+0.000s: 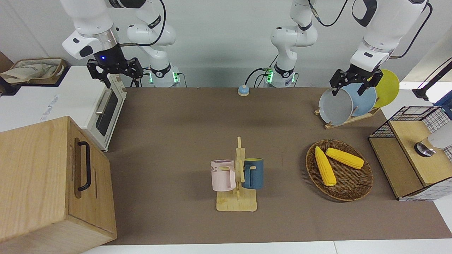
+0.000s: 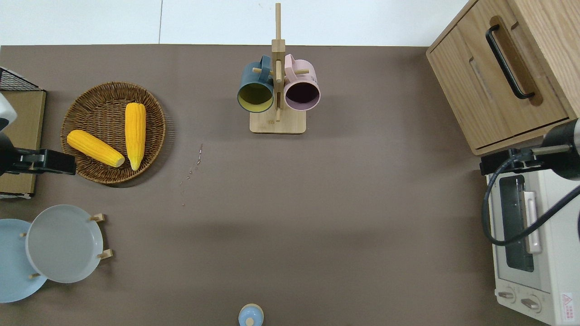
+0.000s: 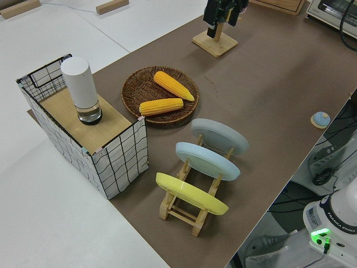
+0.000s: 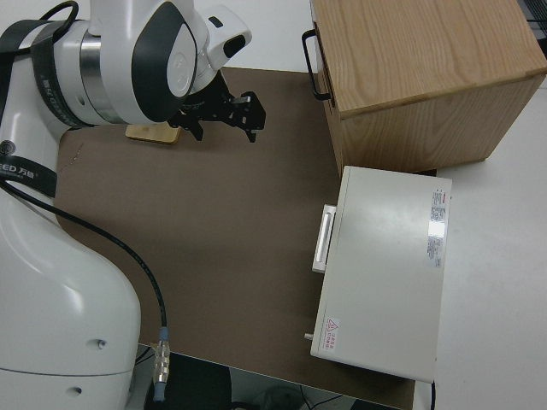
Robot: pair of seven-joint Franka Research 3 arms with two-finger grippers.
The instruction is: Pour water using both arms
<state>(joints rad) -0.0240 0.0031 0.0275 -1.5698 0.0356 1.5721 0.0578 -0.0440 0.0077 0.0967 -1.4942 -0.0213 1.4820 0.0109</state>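
Note:
Both arms hang in the air, and a few small drops of water show on the table. My right gripper (image 1: 118, 76) (image 4: 226, 128) is open and holds nothing; the overhead view puts it (image 2: 503, 160) over the toaster oven's corner next to the wooden cabinet. My left gripper (image 1: 348, 91) (image 3: 221, 25) is open and holds nothing too, and from above it (image 2: 45, 162) is over the wicker basket's rim, beside the wire shelf. A pink mug (image 1: 223, 175) and a dark blue mug (image 1: 253, 173) hang on a wooden mug rack (image 1: 237, 201), mid-table and far from the robots.
A wicker basket (image 1: 353, 187) holds two corn cobs. A plate rack (image 1: 348, 120) carries three plates. The wire shelf (image 3: 83, 134) bears a white cylinder (image 3: 81, 84). A toaster oven (image 1: 102, 113), a wooden cabinet (image 1: 49, 183) and a small blue bell (image 1: 243, 91) also stand here.

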